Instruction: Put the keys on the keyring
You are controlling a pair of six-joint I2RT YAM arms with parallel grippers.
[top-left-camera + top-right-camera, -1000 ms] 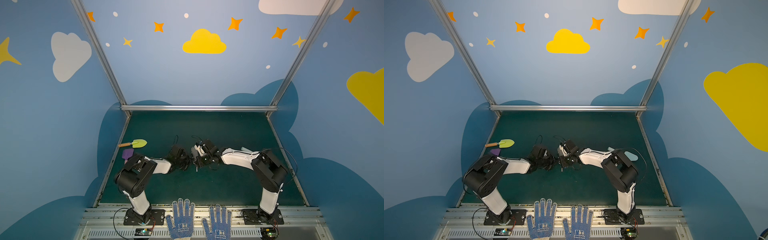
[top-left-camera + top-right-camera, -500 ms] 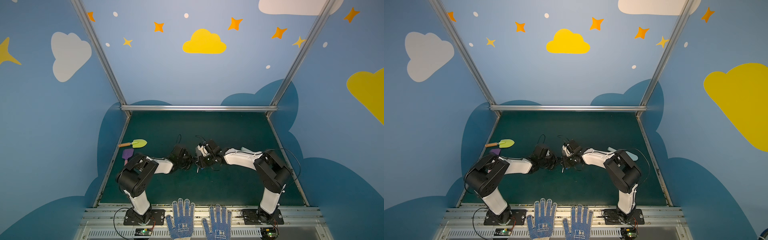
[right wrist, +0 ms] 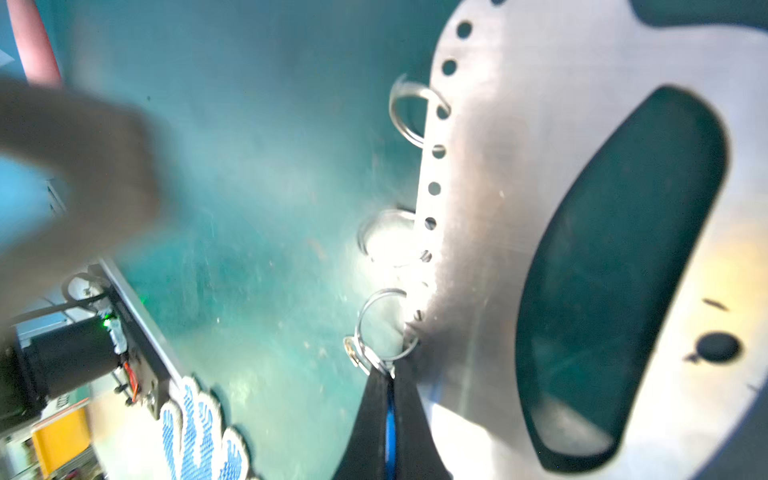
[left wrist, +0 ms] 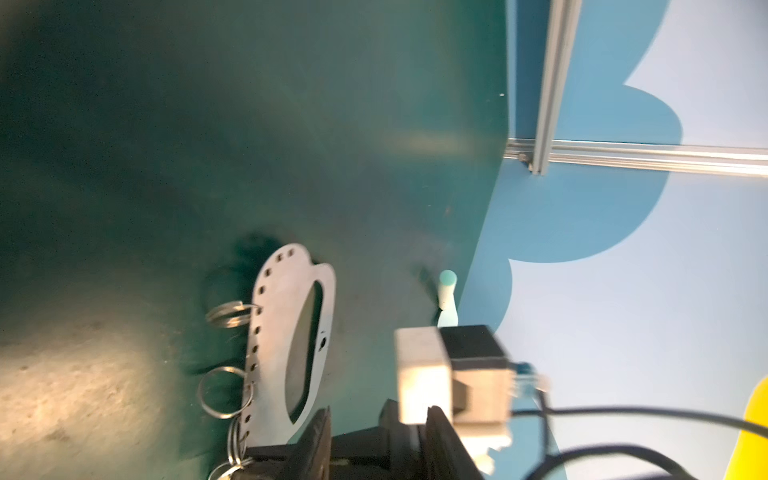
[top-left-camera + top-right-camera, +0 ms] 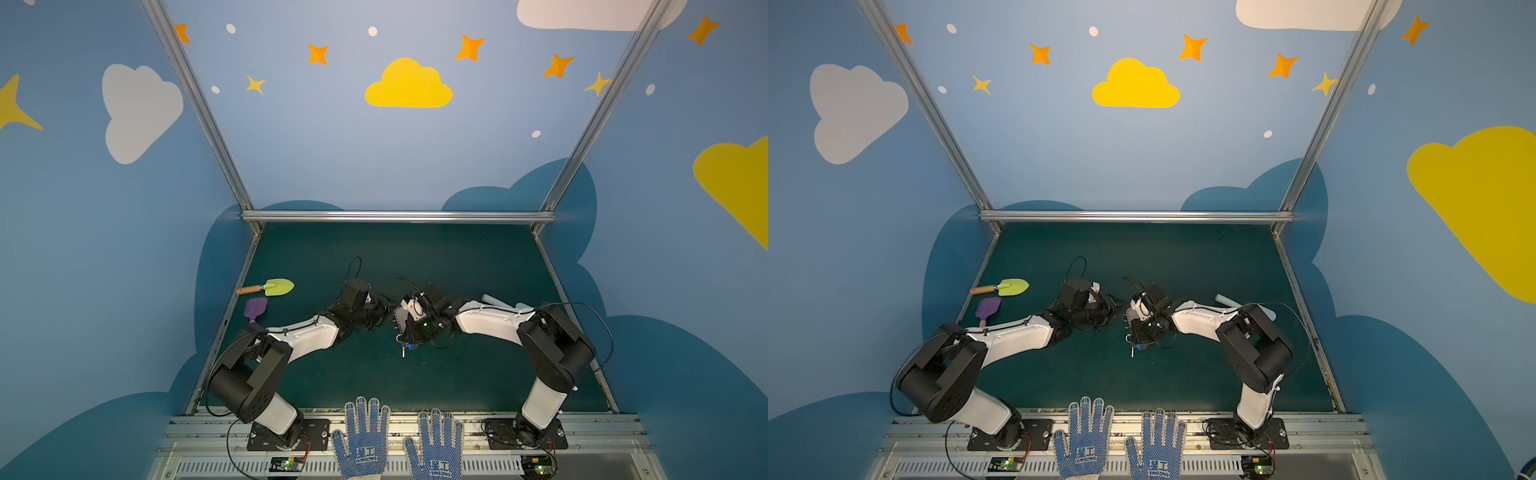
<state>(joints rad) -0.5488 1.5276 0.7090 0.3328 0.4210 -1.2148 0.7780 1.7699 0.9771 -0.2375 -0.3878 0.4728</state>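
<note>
grey D-shaped keyring w/ holes, sm. silver-blue keys

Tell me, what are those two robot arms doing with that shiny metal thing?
The right gripper is pinching the keyring, a grey plate with holes and wire rings. It holds the plate up on edge over the green table. The keys, a silver key with a blue tag, dangle under it, seemingly hooked on one ring. The left gripper is close beside the plate, apparently not touching it.
</note>
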